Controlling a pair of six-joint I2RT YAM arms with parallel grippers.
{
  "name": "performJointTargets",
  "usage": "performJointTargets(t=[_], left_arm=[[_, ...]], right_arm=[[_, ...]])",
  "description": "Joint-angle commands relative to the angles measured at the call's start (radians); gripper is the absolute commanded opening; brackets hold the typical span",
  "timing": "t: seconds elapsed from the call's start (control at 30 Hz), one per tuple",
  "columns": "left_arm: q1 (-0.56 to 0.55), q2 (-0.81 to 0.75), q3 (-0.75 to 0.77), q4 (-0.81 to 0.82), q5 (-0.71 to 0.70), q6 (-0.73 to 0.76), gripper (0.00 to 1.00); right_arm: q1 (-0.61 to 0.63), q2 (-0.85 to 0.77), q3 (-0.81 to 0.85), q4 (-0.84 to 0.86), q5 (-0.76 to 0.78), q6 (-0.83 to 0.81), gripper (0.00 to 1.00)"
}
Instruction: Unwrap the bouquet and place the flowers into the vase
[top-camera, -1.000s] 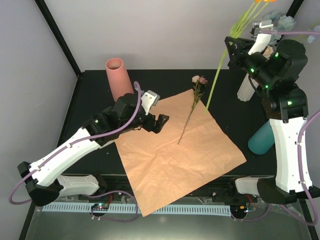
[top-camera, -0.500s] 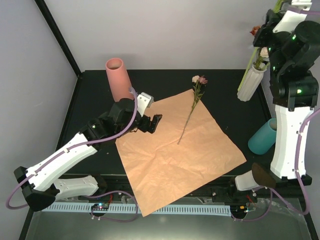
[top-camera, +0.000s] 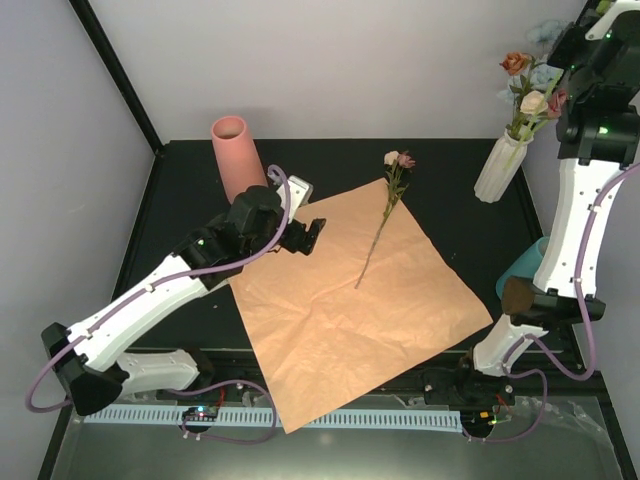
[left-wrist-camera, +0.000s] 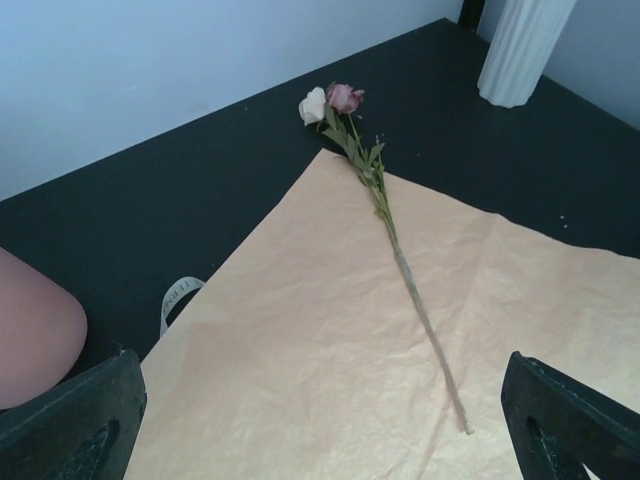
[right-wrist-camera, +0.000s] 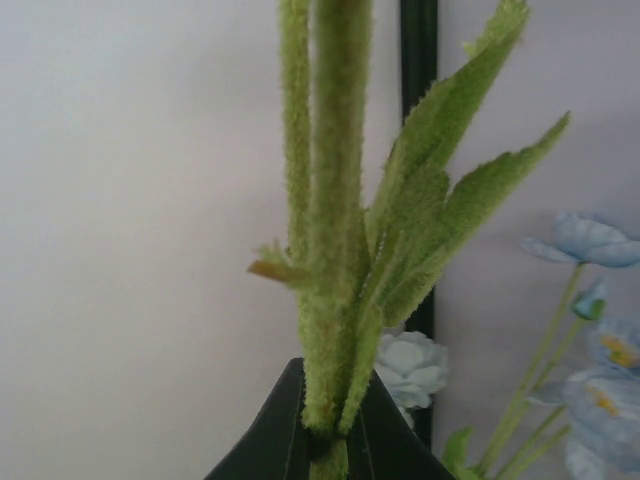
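Left fingers (top-camera: 312, 232) are spread wide open and hold nothing. They hang just over the 10 o'clock edge of the peach paper (top-camera: 350, 310), near the pink vase (top-camera: 236, 155) at 11 o'clock on the black tabletop (top-camera: 180, 190). Right fingers (right-wrist-camera: 275, 435) are way up high at 1 o'clock, squeezed shut on fuzzy green stems (right-wrist-camera: 330, 250). The white vase (top-camera: 497, 170) stands at 2 o'clock, off the paper. Red, peach, pink and blue flowers (top-camera: 530, 85) stick out of its top. One flower (top-camera: 380, 225) lies flat on the paper, and its pink and white blooms rest on the tabletop toward 12 o'clock. A teal vase (top-camera: 520, 270) peeks out behind the right arm at 3 o'clock.
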Motion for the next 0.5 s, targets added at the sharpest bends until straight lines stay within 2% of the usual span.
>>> performJointTargets(t=[0.0, 0.3, 0.47], left_arm=[[0.036, 0.042, 0.062, 0.046, 0.045, 0.039, 0.99], [0.120, 0.165, 0.144, 0.062, 0.165, 0.058, 0.99], [0.151, 0.203, 0.169, 0.079, 0.216, 0.037, 0.99]], right_arm=[[-0.087, 0.022, 0.037, 0.061, -0.049, 0.014, 0.02], [-0.135, 0.090, 0.015, 0.213, -0.162, -0.009, 0.01], [-0.135, 0.105, -0.061, 0.348, -0.145, -0.008, 0.01]])
